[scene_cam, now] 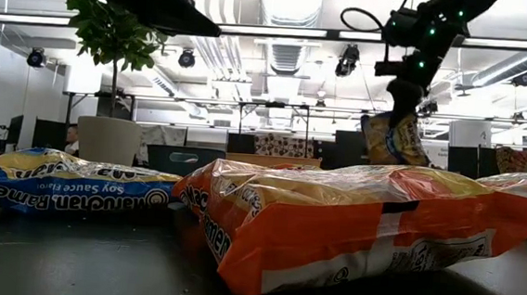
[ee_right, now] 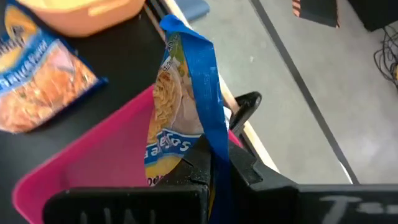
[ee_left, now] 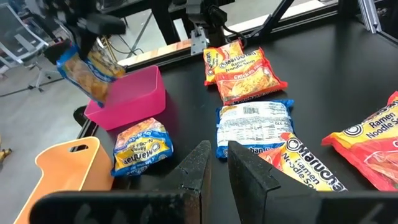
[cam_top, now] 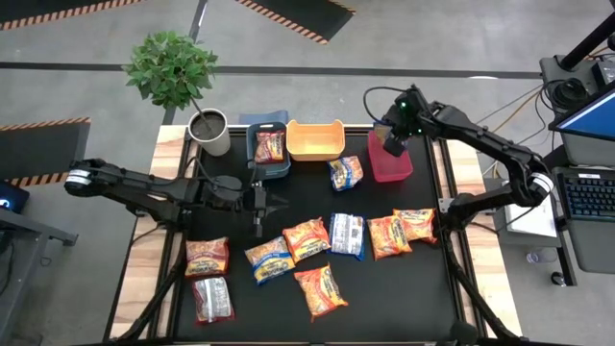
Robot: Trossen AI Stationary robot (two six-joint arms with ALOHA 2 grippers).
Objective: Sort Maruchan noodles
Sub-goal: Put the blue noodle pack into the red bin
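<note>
My right gripper [cam_top: 394,140] hangs over the pink bin [cam_top: 389,169] at the table's far right, shut on a blue and yellow noodle packet [ee_right: 177,106], which also shows in the low view [scene_cam: 392,138]. My left gripper [cam_top: 261,204] hovers left of the table's middle, narrowly open and holding nothing. It points toward the right, where its wrist view shows a blue packet [ee_left: 143,146] lying flat. Several orange and blue packets [cam_top: 306,238] lie flat across the near half. A dark red packet [cam_top: 269,146] lies in the blue bin [cam_top: 252,154]. My right gripper pinches the blue packet by its blue sealed edge [ee_right: 212,144] between its two fingers, coming from above and pointing down. The packet is lifted clear and hangs below the fingers [scene_cam: 403,90] over the pink bin [ee_right: 93,162].
A yellow bin [cam_top: 315,140] stands between the blue and pink bins along the far edge. A potted plant [cam_top: 207,130] stands at the far left corner. A dark red packet [cam_top: 212,298] lies near the left near corner. Bare black table lies between the bins and the packet row.
</note>
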